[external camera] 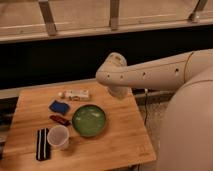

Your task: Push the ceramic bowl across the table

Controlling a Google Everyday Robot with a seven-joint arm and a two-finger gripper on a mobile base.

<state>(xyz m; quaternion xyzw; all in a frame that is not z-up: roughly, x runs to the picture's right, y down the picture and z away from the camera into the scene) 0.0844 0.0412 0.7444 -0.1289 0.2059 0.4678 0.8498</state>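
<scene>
The ceramic bowl [89, 120], green, glossy and shallow, sits near the middle of the wooden table [126, 137]. My white arm reaches in from the right, above the table's far right part. The gripper [118, 92] hangs below the arm's rounded end, above the table's back edge, behind and to the right of the bowl and apart from it. The gripper looks pale and blurry.
A white cup [58, 136] stands left of the bowl, with a black striped object [43, 144] beside it. A small red item [60, 120], a blue item [59, 107] and a white packet [76, 94] lie behind. A dark wall and railing run behind the table.
</scene>
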